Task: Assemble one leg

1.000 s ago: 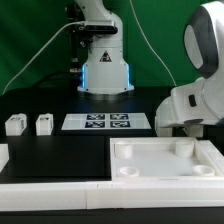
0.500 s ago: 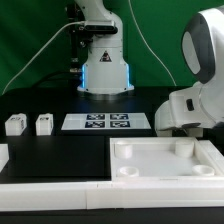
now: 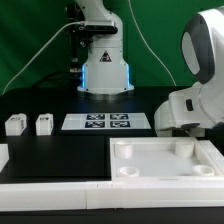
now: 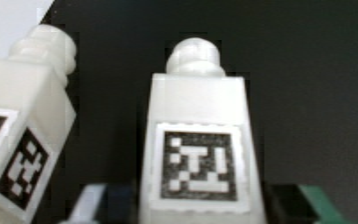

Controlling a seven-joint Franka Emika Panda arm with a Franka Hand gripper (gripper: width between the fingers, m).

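Note:
In the wrist view a white leg [image 4: 197, 120] with a black-and-white tag and a rounded peg on its far end stands between my fingers. My gripper [image 4: 211, 205] is open around its near end, and the dark pads of my fingertips are right at the leg's sides. A second tagged leg [image 4: 30, 110] lies close beside it. In the exterior view two small white legs [image 3: 15, 124] [image 3: 44, 124] stand at the left. My gripper is hidden there behind the arm's white body [image 3: 195, 105].
The marker board [image 3: 96, 122] lies mid-table. A large flat white tray-like piece [image 3: 165, 160] with round corner sockets lies at the front right. A white strip [image 3: 50, 190] runs along the front edge. The robot base [image 3: 103, 60] stands at the back.
The arm's white body at the exterior view's right has edged slightly leftward. The parts on the table have not moved.

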